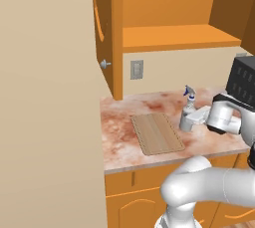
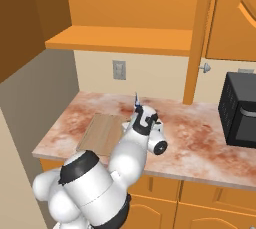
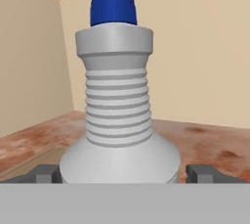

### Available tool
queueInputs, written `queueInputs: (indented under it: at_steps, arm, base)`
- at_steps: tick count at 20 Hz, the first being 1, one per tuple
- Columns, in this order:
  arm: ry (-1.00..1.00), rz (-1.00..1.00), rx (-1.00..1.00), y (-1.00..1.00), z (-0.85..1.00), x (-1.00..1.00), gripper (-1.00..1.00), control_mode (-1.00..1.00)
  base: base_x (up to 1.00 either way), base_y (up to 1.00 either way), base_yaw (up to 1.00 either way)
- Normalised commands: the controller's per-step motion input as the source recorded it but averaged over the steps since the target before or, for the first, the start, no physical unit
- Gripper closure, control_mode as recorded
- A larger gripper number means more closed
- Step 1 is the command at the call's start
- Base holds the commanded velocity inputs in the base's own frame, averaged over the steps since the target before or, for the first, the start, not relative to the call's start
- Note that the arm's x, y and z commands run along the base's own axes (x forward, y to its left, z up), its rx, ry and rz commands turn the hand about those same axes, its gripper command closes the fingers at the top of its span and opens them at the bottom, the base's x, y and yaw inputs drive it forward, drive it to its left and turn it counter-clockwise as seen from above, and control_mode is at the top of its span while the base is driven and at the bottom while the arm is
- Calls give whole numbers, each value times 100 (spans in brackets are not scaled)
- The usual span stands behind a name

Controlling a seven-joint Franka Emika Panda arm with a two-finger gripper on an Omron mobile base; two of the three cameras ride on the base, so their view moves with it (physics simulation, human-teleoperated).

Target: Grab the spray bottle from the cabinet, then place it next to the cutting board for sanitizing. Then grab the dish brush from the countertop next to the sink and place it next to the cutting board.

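Note:
The grey spray bottle [image 1: 189,106] [image 2: 137,103] [image 3: 117,110], with a ribbed neck and a blue-collared nozzle, stands upright on the marbled countertop [image 1: 124,122] just right of the wooden cutting board [image 1: 157,132] [image 2: 102,134]. My gripper [image 1: 185,121] [image 3: 124,174] is open and level with the bottle's upper body. One of its fingertips [image 3: 46,173] sits on each side of the body, just below the shoulder, a little clear of it. The open orange cabinet [image 1: 172,38] hangs above. The dish brush and the sink are out of view.
A black boxy appliance [image 1: 244,80] [image 2: 240,108] stands on the counter to the right. The cabinet door [image 1: 102,23] hangs open over the counter's left end. A wall outlet [image 1: 136,69] is behind the board. A beige wall [image 1: 50,97] bounds the left.

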Motion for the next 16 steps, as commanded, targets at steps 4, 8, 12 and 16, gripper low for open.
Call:
queueInputs:
  at_steps: [4, 8, 12, 16]
  arm:
    - [-4, 0, 0, 1, -4, -30, -100, -100]
    - [0, 0, -2, 12, -19, 0, -100, -100]
    - [-4, 0, 2, -15, -1, -33, -100, -100]
    - [-2, -1, 3, -1, 6, -36, -100, -100]
  base:
    - [0, 0, 0]
    - [0, 0, 0]
    - [0, 0, 0]
    - [0, 0, 0]
